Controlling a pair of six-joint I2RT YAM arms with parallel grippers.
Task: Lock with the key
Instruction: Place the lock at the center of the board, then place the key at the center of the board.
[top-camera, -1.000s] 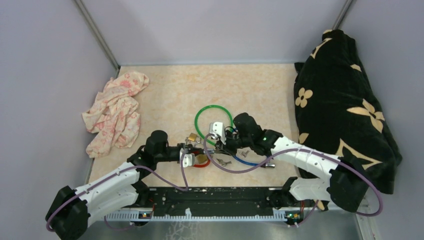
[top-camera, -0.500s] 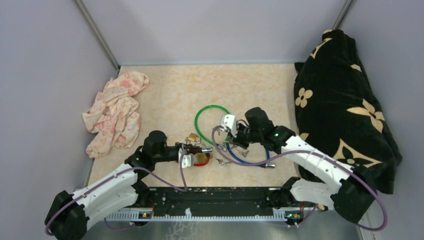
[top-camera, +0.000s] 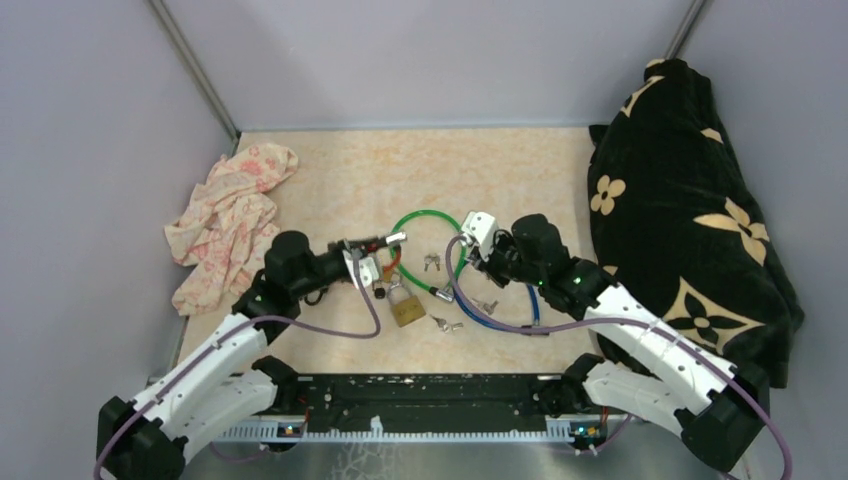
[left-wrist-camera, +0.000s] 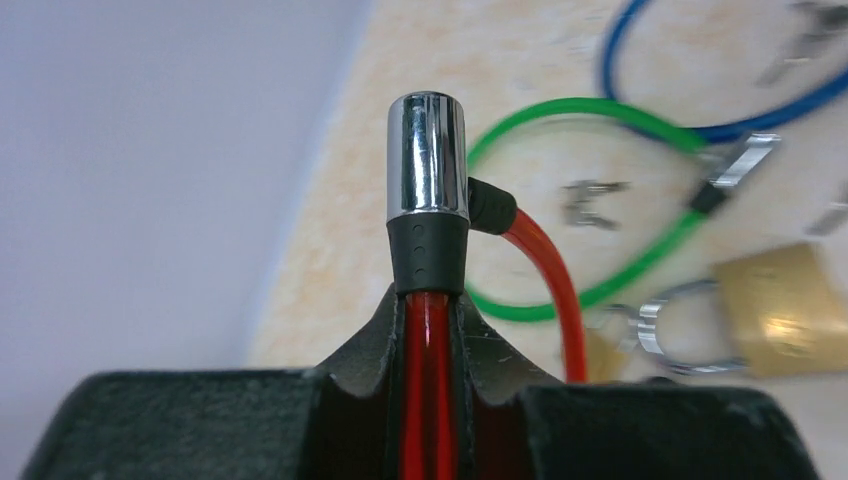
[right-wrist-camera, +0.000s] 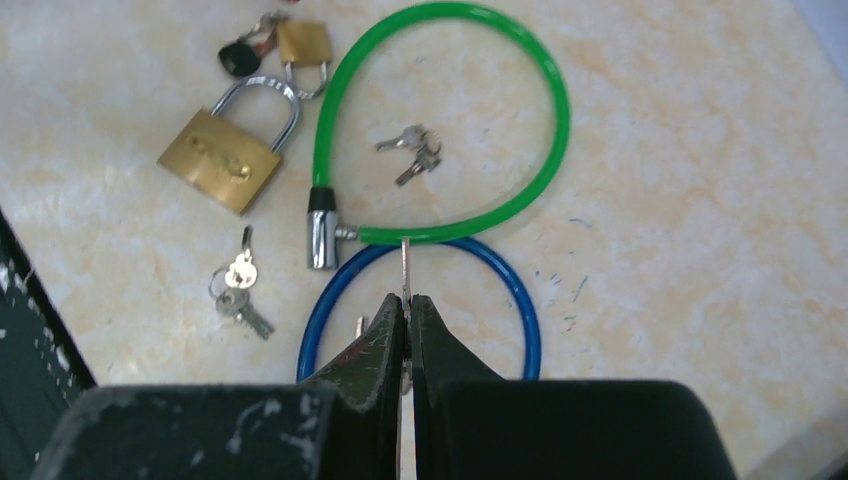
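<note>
Left wrist cam: my L pincer (left-wrist-camera: 432, 305) clamps the red cable lock (left-wrist-camera: 428, 180) just below its chrome end, above the surface (left-wrist-camera: 340, 260). R pincer (right-wrist-camera: 405, 310) is closed on a thin key (right-wrist-camera: 405, 268), tip pointing at the green cable lock (right-wrist-camera: 545, 90)

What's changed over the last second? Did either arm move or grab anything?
The left pincer, holding the red cable lock, moved farther up the table and slightly left, uncovering the big brass padlock. The right pincer pulled away to the right and farther up too, and is now shut on a thin key. The pink cloth and black blanket stayed put.
</note>
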